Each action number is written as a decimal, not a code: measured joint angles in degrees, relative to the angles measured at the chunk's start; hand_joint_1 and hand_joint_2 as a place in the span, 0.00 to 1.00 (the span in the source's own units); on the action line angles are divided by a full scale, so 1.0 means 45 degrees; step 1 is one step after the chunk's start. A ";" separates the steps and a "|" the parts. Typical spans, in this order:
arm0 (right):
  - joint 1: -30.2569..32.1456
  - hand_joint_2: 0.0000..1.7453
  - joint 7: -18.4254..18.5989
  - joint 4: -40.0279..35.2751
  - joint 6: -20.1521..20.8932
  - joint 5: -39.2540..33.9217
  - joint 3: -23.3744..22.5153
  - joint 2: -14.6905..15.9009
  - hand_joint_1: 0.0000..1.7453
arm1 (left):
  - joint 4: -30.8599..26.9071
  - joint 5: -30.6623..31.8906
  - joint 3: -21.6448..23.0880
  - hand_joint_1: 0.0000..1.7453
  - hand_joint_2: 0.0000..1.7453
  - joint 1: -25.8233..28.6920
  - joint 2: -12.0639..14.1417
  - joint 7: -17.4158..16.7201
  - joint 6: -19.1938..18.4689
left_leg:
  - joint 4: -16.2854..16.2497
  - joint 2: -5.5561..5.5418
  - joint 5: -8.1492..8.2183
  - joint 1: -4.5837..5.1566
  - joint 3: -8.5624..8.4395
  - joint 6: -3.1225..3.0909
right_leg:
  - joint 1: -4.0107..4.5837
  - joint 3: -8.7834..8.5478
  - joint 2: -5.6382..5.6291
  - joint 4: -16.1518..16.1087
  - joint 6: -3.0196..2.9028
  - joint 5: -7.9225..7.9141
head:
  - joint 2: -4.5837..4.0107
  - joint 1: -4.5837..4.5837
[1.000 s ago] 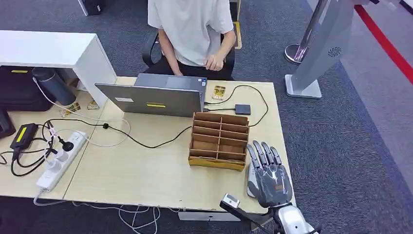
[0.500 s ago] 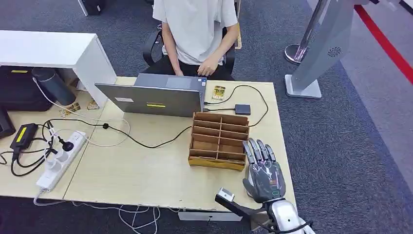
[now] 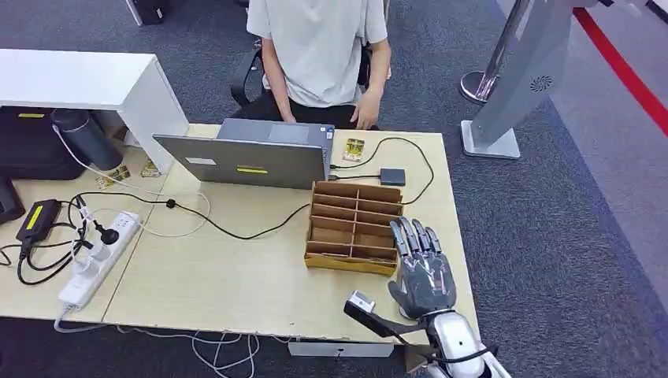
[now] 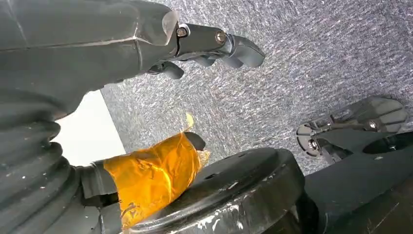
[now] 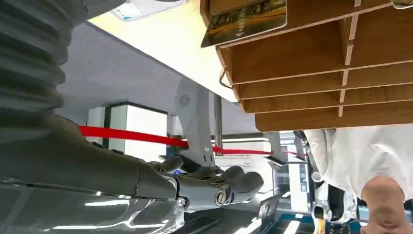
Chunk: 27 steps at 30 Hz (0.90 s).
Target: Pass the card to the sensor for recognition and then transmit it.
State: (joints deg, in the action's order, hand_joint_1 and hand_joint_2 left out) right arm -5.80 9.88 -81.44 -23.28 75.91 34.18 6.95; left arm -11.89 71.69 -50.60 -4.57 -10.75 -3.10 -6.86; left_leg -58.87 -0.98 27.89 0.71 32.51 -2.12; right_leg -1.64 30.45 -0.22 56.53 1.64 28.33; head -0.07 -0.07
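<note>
Take the wooden organizer point(image 3: 354, 227) on your worktop point(image 3: 228, 276) as the landmark. Behind it and to its left you have the laptop point(image 3: 250, 154), with a person point(image 3: 319, 47) seated beyond that. Behind the organizer to its right lies the sensor point(image 3: 391, 176), and a card point(image 3: 354, 148) lies further back. Far to its left sits the power strip point(image 3: 96, 258). Your right robot hand point(image 3: 424, 272) hovers just beside the organizer's right front corner. A card point(image 5: 243, 19) sits in one of its slots.
</note>
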 joint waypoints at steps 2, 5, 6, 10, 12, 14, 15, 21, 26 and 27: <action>-0.0033 1.00 -0.0010 0.0078 0.0019 -0.0097 -0.0005 -0.0020 0.00 | 0.0004 -0.0005 0.0000 0.00 1.00 -0.0011 0.0000 -0.0044 -0.0029 | 0.0000 0.0001 0.0000 0.0000 0.0000 0.0000 | 0.0000 0.0000 0.0000 0.0000 0.0000 0.0000 | 0.0000 -0.0005; -0.0071 1.00 -0.0093 0.0238 0.0014 -0.0315 -0.0015 -0.0059 0.00 | 0.0000 -0.0010 0.0000 0.00 1.00 -0.0026 0.0000 -0.0073 -0.0034 | 0.0000 0.0000 0.0000 0.0000 0.0000 0.0000 | 0.0000 -0.0001 0.0000 0.0000 0.0000 0.0000 | 0.0000 -0.0005; -0.0091 1.00 -0.0102 0.0297 0.0010 -0.0369 -0.0015 -0.0088 0.00 | 0.0000 -0.0010 0.0000 0.00 1.00 -0.0031 0.0000 -0.0073 -0.0034 | 0.0000 0.0001 0.0000 0.0000 0.0000 0.0000 | 0.0000 -0.0001 0.0000 0.0000 0.0000 0.0000 | 0.0000 0.0000; -0.0232 1.00 -0.0175 0.0530 0.0029 -0.0476 -0.0019 -0.0229 0.00 | 0.0000 -0.0010 0.0015 0.00 1.00 -0.0064 0.0000 -0.0088 -0.0044 | 0.0000 0.0000 0.0000 0.0000 0.0000 0.0000 | 0.0000 0.0000 0.0000 0.0000 0.0000 -0.0001 | 0.0000 -0.0005; -0.0311 1.00 -0.0200 0.0671 0.0039 -0.0530 -0.0019 -0.0306 0.00 | 0.0004 -0.0005 0.0034 0.00 1.00 -0.0078 0.0000 -0.0088 -0.0054 | 0.0000 0.0000 -0.0001 0.0000 0.0000 0.0000 | 0.0000 0.0000 0.0000 0.0001 0.0000 -0.0001 | 0.0000 0.0000; -0.0399 1.00 -0.0219 0.0821 0.0073 -0.0593 -0.0019 -0.0398 0.00 | 0.0004 -0.0005 0.0068 0.00 1.00 -0.0091 0.0000 -0.0088 -0.0063 | 0.0000 0.0000 -0.0001 0.0000 0.0000 0.0000 | 0.0000 0.0000 0.0000 0.0002 -0.0001 -0.0001 | 0.0000 0.0000; -0.0437 1.00 -0.0224 0.0875 0.0073 -0.0602 -0.0019 -0.0433 0.00 | 0.0000 -0.0005 0.0073 0.00 1.00 -0.0100 0.0000 -0.0088 -0.0063 | 0.0000 0.0000 -0.0001 0.0000 0.0000 0.0000 | 0.0000 0.0000 0.0000 0.0002 -0.0001 -0.0001 | 0.0000 -0.0005; -0.0699 1.00 -0.0238 0.1239 0.0102 -0.0777 -0.0015 -0.0656 0.00 | 0.0004 0.0005 0.0078 0.00 1.00 -0.0136 0.0000 -0.0107 -0.0078 | 0.0000 0.0000 -0.0001 -0.0001 0.0000 0.0000 | 0.0000 0.0000 0.0000 0.0003 -0.0001 -0.0001 | 0.0000 0.0000; -0.0781 1.00 -0.0243 0.1424 0.0107 -0.0792 -0.0010 -0.0743 0.00 | 0.0000 -0.0010 0.0083 0.00 1.00 -0.0142 0.0000 -0.0107 -0.0078 | 0.0000 0.0000 -0.0001 0.0000 0.0000 0.0000 | 0.0000 -0.0001 0.0000 0.0003 -0.0001 -0.0001 | 0.0000 0.0000; -0.0786 1.00 -0.0243 0.1448 0.0107 -0.0797 -0.0010 -0.0758 0.00 | 0.0005 -0.0010 0.0083 0.00 1.00 -0.0142 0.0000 -0.0107 -0.0078 | 0.0000 0.0000 -0.0001 0.0000 0.0000 0.0000 | 0.0000 -0.0001 0.0000 0.0003 -0.0001 -0.0001 | 0.0000 0.0000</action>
State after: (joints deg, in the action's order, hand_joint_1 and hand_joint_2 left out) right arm -9.33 8.79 -74.93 -22.80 72.32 34.14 3.54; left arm -11.87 71.65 -50.23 -5.21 -10.75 -3.58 -7.21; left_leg -58.87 -0.98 27.88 0.71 32.51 -2.12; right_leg -1.64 30.45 -0.23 56.54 1.64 28.33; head -0.07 -0.07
